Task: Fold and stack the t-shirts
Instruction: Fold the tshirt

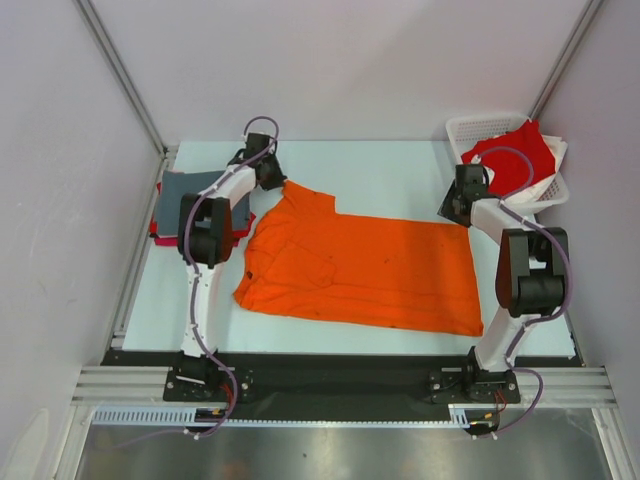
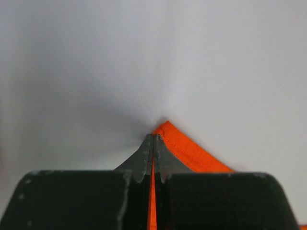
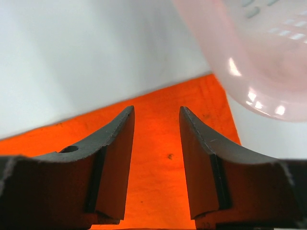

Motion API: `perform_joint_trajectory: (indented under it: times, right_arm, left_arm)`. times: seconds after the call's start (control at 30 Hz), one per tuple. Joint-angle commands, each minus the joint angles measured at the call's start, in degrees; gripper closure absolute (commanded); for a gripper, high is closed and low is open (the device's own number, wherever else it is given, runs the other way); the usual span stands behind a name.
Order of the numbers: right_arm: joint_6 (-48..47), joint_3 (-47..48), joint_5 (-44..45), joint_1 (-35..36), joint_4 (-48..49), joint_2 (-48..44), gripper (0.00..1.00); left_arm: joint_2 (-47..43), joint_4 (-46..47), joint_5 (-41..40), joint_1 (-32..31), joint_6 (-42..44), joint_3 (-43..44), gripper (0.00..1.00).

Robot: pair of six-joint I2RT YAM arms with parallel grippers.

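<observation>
A bright orange t-shirt (image 1: 360, 265) lies spread across the middle of the table. My left gripper (image 1: 272, 175) is at its far left corner, shut on the shirt's edge; in the left wrist view my left gripper (image 2: 153, 139) pinches the orange t-shirt (image 2: 192, 151) between its fingertips. My right gripper (image 1: 452, 208) is open just over the shirt's far right corner; in the right wrist view my right gripper (image 3: 157, 111) straddles the orange t-shirt (image 3: 158, 158). A slate grey t-shirt (image 1: 190, 186) lies folded on a red or magenta one (image 1: 165, 236) at the left. A red t-shirt (image 1: 515, 155) sits in the basket.
The white lattice basket (image 1: 480, 128) stands at the back right, close beside my right gripper; it also shows in the right wrist view (image 3: 259, 52). The folded stack sits at the table's left edge. White walls enclose the table on three sides.
</observation>
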Motion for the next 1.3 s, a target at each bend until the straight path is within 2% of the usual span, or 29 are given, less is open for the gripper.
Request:
perform_joint_trajectory:
  times: [0.0,0.53,0.87,1.27]
  right_arm:
    - [-0.73,4.14,1.79,1.01,-0.23,2.57,0.53]
    - [-2.92,17.59,5.82,0.39,-5.41,14.35,0.5]
    - [-4.59,14.17,9.87,0.39,-6.3,12.42,0.5]
    - [-4.95,14.6,13.56,1.8,-9.55,15.57,0.5]
  left_arm:
    - [-5.18,2.18,-0.87,2.06,0.42,-0.96,1.0]
    - [-3.42,2.45,1.58,4.26,0.68,2.91,1.0]
    - [-2.72,3.33,1.86,2.5,0.42,3.08,1.0]
    - [-3.33,3.33,1.94,2.24,0.33,2.12,1.0]
